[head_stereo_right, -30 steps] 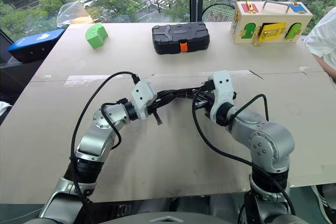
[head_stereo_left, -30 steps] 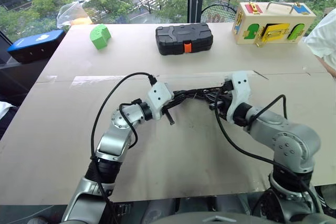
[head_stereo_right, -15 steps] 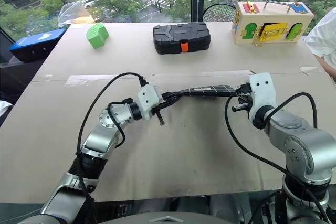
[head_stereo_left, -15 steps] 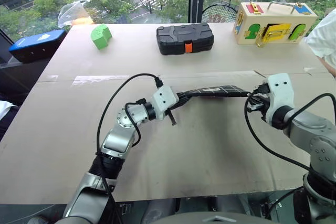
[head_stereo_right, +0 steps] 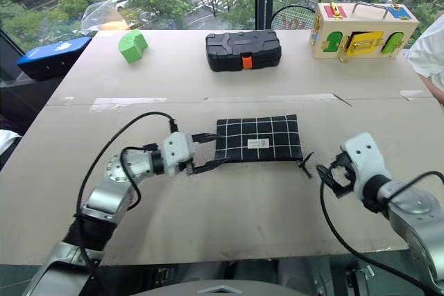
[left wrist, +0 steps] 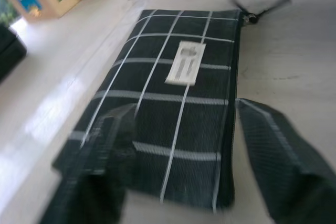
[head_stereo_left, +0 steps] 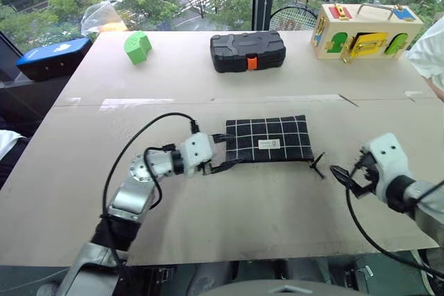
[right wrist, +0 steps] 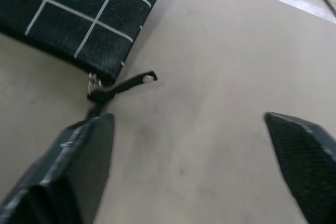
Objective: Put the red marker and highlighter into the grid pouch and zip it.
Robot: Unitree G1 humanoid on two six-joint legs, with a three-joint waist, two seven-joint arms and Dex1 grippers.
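Compared with one second ago, the grid pouch [head_stereo_left: 269,139] is no longer hanging stretched between the two pincers above the bench [head_stereo_left: 208,213]; it is now lying flat near the middle of the bench, label side up, with its small white label [head_stereo_left: 268,144] showing. Both pincers have let go and drawn apart. The left pincer [head_stereo_left: 223,152] is sitting at the pouch's 9 o'clock end, its fingers [left wrist: 273,150] spread on either side of that end without clamping it. The right pincer [head_stereo_right: 331,180] is standing off at the pouch's 4 o'clock, clear of the fabric, with its fingers [right wrist: 68,177] wide apart. The zipper pull [right wrist: 118,86] is lying on the bench at the pouch's corner nearest the right pincer, and the slider is sitting at that corner, so the zipper is appearing shut along the near edge; what the pouch is holding cannot be told.

At 12 o'clock from the pouch, along the far edge of the bench, a black hard case [head_stereo_left: 248,50] with an orange latch is resting closed. A wooden latch box [head_stereo_left: 365,30] is standing at 1 o'clock and a green block [head_stereo_left: 138,46] at 11 o'clock.
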